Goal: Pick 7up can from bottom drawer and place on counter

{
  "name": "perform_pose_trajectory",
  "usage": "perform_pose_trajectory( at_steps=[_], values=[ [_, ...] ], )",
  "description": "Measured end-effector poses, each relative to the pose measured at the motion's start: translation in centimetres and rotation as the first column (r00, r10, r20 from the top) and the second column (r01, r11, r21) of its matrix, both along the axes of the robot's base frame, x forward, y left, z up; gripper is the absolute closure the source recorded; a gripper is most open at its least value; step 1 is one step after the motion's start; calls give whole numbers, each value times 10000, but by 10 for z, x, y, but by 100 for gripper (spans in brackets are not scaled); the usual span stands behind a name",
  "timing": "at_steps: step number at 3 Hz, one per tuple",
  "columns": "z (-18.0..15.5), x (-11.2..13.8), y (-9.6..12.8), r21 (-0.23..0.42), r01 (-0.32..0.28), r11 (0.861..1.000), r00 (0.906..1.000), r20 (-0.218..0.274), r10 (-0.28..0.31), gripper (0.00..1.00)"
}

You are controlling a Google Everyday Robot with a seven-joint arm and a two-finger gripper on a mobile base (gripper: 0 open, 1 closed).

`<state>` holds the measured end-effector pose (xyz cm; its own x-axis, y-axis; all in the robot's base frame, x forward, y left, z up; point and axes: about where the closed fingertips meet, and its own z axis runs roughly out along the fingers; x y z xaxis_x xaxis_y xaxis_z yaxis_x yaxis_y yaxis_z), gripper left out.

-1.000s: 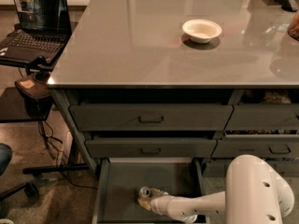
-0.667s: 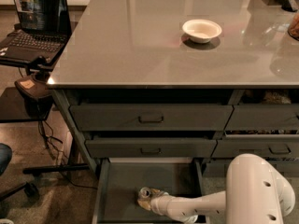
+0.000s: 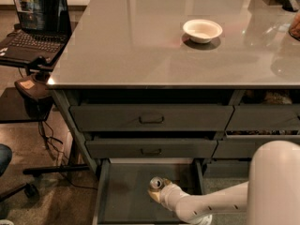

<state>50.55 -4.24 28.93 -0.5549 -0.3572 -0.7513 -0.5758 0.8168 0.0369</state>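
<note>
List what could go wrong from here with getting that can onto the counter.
1. The gripper is at the 7up can in the bottom drawer. Lifting straight up might knock the can against the shut drawer just above.
2. Set down carelessly on the counter, it could bump the white bowl.

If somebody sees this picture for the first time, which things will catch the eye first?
First comes the big white arm at the lower right, stretched into the open bottom drawer, with its gripper right at the 7up can. Then come the white bowl on the glossy grey counter and the open laptop at the upper left.
</note>
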Motion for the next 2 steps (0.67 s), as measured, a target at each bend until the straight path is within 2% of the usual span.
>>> perform_pose_trajectory(
  at_steps=[1,2],
  values=[
    [70,-13,-5,-526,306,9981,9978,595,-275,100],
    [119,-66,17,-565,-192,9982,9997,-128,185,100]
  ],
)
